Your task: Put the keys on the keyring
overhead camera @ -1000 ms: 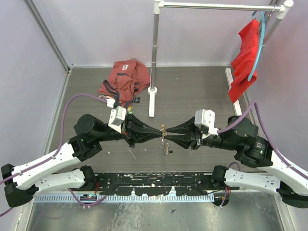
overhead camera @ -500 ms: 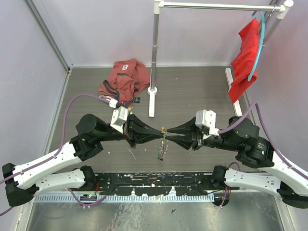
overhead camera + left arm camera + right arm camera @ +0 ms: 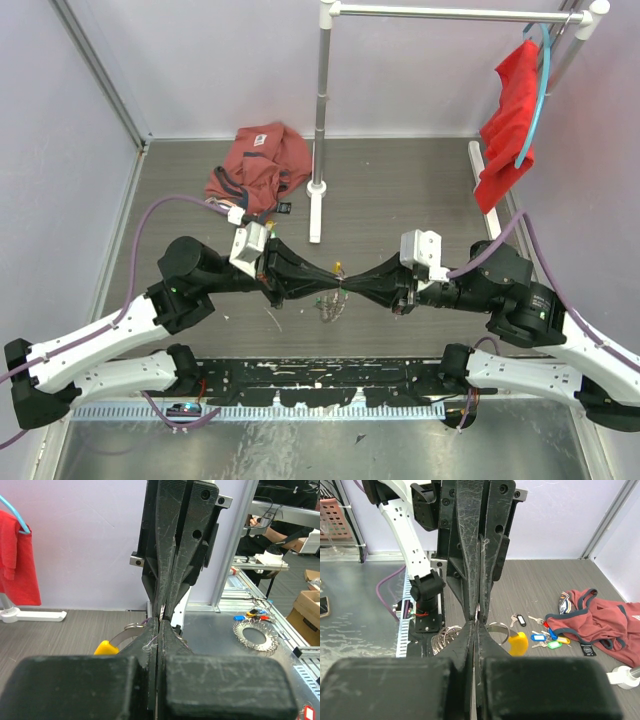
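Note:
Over the table's middle my left gripper and right gripper meet tip to tip, both shut. The keyring hangs just below that meeting point, a bunch of silvery rings. In the right wrist view its rings show left of my right gripper, and its metal band curves right to the yellow tag. The left gripper pinches the same band, with the yellow tag to its left. Loose keys with blue, green and yellow tags lie on the table; one has a black tag.
A crumpled red garment lies at the back left beside the loose keys. A rack pole on a white foot stands behind the grippers, and a red cloth hangs at the right. Another ring of silvery keys lies on the steel surface.
The right gripper has closed fully and edged left against the left gripper's tips. The hanging bunch of keys has swung left. The left gripper stays shut.

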